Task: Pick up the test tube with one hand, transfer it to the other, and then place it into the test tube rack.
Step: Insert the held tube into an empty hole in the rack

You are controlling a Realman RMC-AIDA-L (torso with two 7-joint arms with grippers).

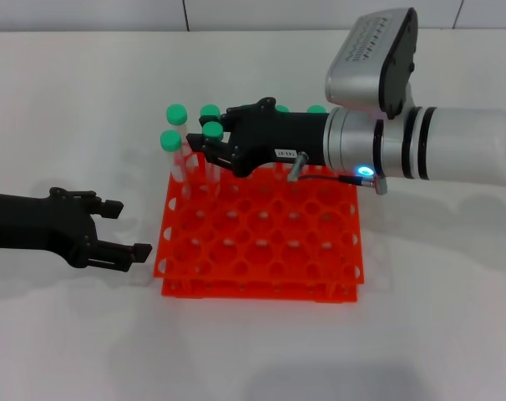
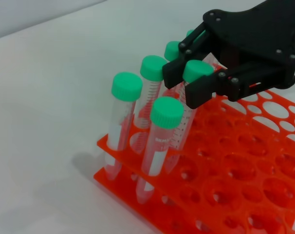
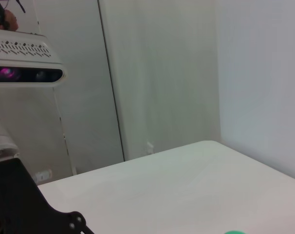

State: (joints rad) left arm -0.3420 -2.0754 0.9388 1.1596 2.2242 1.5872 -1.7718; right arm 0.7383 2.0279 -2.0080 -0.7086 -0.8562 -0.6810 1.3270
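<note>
Left gripper [image 1: 123,228] is parked low beside the left edge of the test tube rack [image 1: 261,276], fingers spread apart, nothing held. Transfer is judged done, so the step in hand is placement. In the rack's far left corner, three green-capped tubes [image 2: 126,87] are seated in holes at a slight lean. Just right of them, the test tube [image 2: 197,71] is pinched under its green cap by the right gripper [image 2: 193,80], fingers closed on it; the small white label is seen on the gripper's side in the head view. Tube is tilted, lower end already down through a top-tier hole next to the seated ones; whether it has reached the lower tier cannot be told. Next move is judged to call for a bit more descent if needed, then fingers opened and the gripper lifted straight up, clear of neighbouring caps. More caps are partly hidden behind the right gripper.
</note>
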